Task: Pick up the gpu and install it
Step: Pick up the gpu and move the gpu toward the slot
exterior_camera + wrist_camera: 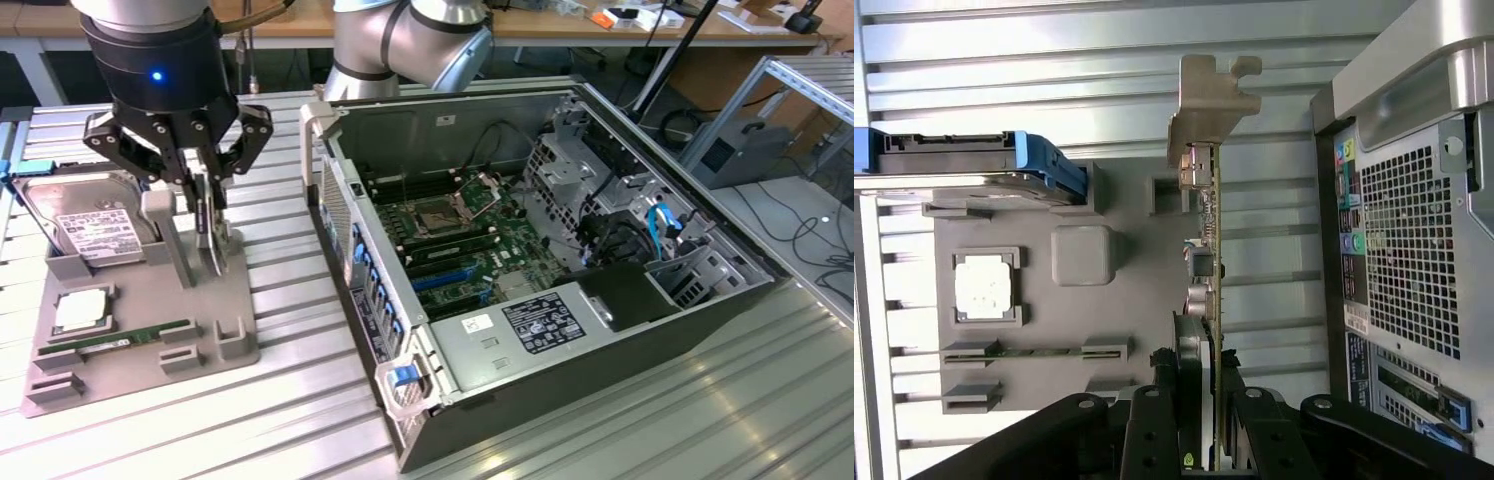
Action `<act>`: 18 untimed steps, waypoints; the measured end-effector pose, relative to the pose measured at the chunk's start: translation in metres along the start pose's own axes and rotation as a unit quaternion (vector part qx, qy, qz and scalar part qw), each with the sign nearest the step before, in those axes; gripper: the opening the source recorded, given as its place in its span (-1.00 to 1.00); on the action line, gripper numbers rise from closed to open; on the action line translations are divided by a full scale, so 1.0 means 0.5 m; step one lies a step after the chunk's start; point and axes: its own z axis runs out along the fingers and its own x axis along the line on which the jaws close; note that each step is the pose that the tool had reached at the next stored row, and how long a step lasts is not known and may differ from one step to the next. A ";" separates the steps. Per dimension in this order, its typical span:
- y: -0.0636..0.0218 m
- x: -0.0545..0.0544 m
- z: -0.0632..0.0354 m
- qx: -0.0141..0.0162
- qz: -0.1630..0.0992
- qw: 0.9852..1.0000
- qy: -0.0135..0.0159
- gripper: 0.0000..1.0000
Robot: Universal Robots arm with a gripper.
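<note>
The gripper (207,215) pinches the gpu (1212,250), narrow, on its edge between the fingers. The card's long axis runs level, away from the hand, to its end bracket (1209,100).

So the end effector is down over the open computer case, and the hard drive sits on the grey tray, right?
Not quite. The end effector is down over the grey tray, at the upright gpu, not over the open computer case; the exterior view shows it. The hard drive does sit on that tray.
</note>
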 end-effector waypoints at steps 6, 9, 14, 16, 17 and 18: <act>0.000 0.000 -0.010 0.000 0.000 1.000 0.000 -0.46; 0.001 -0.001 -0.013 0.000 0.000 1.000 0.000 -0.46; 0.001 -0.002 -0.024 0.000 0.000 1.000 0.000 -0.46; 0.001 -0.002 -0.027 0.000 0.000 1.000 0.000 -0.46; 0.001 -0.002 -0.028 0.000 0.000 1.000 0.000 -0.46; 0.001 -0.002 -0.029 0.000 0.000 1.000 0.000 -0.46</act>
